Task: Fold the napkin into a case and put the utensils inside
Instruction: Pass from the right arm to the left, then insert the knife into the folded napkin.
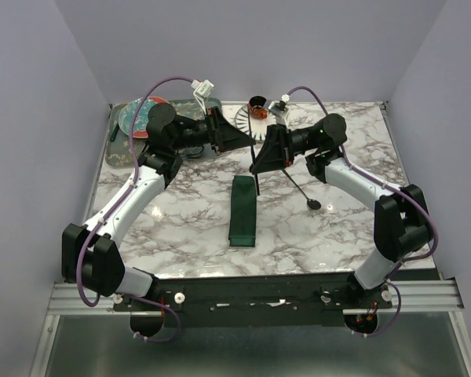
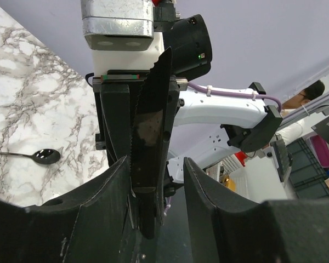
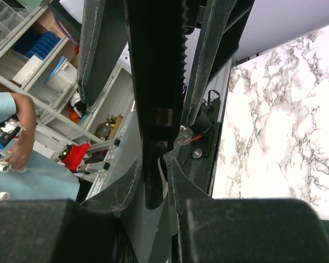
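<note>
Clenching the knife (image 2: 151,137) in the right fingers (image 3: 120,189), you are offering it to the left fingers (image 2: 98,203), loose around it.

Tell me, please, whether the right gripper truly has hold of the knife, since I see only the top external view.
Observer: Yes. The right wrist view shows the right gripper clamped against both sides of the knife.
Operator: Has the left gripper closed on it too?
Observer: Not yet. In the left wrist view the left gripper straddles the knife, with a gap showing on one side.
Operator: Is the blade plain?
Observer: No, one edge is serrated.
</note>
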Robot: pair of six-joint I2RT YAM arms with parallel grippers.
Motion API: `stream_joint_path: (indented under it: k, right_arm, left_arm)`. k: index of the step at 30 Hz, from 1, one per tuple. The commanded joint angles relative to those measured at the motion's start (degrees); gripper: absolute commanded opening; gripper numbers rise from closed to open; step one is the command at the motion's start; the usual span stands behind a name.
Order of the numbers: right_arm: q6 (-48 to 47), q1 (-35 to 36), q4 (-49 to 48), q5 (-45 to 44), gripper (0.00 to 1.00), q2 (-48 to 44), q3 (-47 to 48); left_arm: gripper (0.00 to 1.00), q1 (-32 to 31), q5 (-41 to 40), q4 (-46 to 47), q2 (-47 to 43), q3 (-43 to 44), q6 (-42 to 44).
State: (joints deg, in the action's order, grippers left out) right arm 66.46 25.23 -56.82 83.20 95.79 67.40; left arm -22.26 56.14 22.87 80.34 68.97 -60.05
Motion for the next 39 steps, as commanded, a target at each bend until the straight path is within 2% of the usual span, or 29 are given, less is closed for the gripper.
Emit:
stream_joint_path:
  k: [1,5,6,8,9,10,12,13,14,15,16,17,18,19,20,22,24,27,33,39]
  right_arm:
    - [-1.59,0.52,0.3,-2.16,0.01,-1.66,0.19]
    - [-1.94,0.52,0.83,-2.51,0.01,-1.66,0.19]
    - [-1.94,0.52,0.83,-2.6,0.01,-1.66,0.19]
    - [-2.29,0.43,1.09,-2.6,0.01,-1.83,0.02]
    - [-2.47,0.43,1.36,-2.6,0.01,-1.75,0.02]
    - [-3.25,0.52,1.97,-2.52,0.08,-1.83,0.02]
    - [-5.36,0.34,6.79,-2.43,0.25,-2.18,0.28]
    - [-8.77,0.17,9.33,-2.43,0.46,-2.62,0.45]
    - [-11.06,-0.09,15.53,-2.6,0.57,-3.49,0.54]
    - [-13.96,-0.97,20.29,-3.3,0.72,-4.2,0.98]
    - [-22.69,-1.67,26.17,-4.09,0.84,-4.9,1.42]
    - [-29.04,-2.29,41.89,-5.23,0.86,-5.61,2.47]
    - [-35.98,-3.69,50.23,-9.07,0.87,-7.0,4.91]
    - [-48.92,-4.14,57.62,-12.06,0.92,-7.54,6.42]
    - [-53.93,-4.49,70.14,-15.84,0.95,-8.07,7.48]
    - [-63.15,-5.37,77.18,-24.98,0.96,-8.77,8.97]
    - [-65.92,-6.33,83.43,-32.97,1.0,-9.21,8.98]
    - [-70.41,-7.13,86.7,-37.12,1.0,-10.18,7.23]
    - [-71.82,-7.22,87.14,-39.6,1.0,-12.03,1.43]
    - [-72.08,-7.22,87.32,-40.13,1.0,-12.47,0.02]
  left_arm:
    - [0.5,-0.5,1.08,1.21,0.52,1.96,-0.59]
    - [0.39,-0.59,0.99,1.21,0.79,1.96,-0.77]
    - [0.3,-0.59,0.99,1.12,0.7,1.87,-0.77]
    - [0.18,-0.5,0.64,0.51,0.7,1.87,-0.59]
    - [0.06,-0.5,0.46,0.07,0.79,1.96,-0.33]
    - [0.0,-0.42,0.38,-0.28,0.79,2.05,-0.15]
    - [0.0,-0.15,-0.41,-2.29,0.79,2.92,0.98]
    - [0.0,0.2,-0.85,-5.18,0.87,3.36,2.9]
    - [0.0,0.9,-1.47,-7.3,0.96,3.8,4.4]
    - [0.0,1.34,-4.43,-10.36,0.96,5.2,6.42]
    - [0.0,1.6,-6.55,-19.96,1.14,6.52,10.27]
    - [0.0,1.61,-8.66,-23.37,1.31,7.75,17.01]
    - [0.0,1.61,-13.38,-27.92,2.1,10.2,20.81]
    - [0.0,1.43,-16.3,-34.41,2.45,10.92,23.55]
    - [0.0,1.43,-18.07,-36.21,3.07,11.18,26.71]
    - [0.0,0.82,-24.92,-41.73,5.0,12.15,29.1]
    - [0.0,-0.06,-29.83,-45.44,7.62,13.55,32.87]
    - [0.0,-2.6,-36.34,-49.32,10.79,14.61,35.0]
    - [0.0,-7.27,-47.6,-53.72,17.74,16.46,36.41]
    - [0.0,-8.67,-53.14,-51.62,22.4,16.19,34.74]
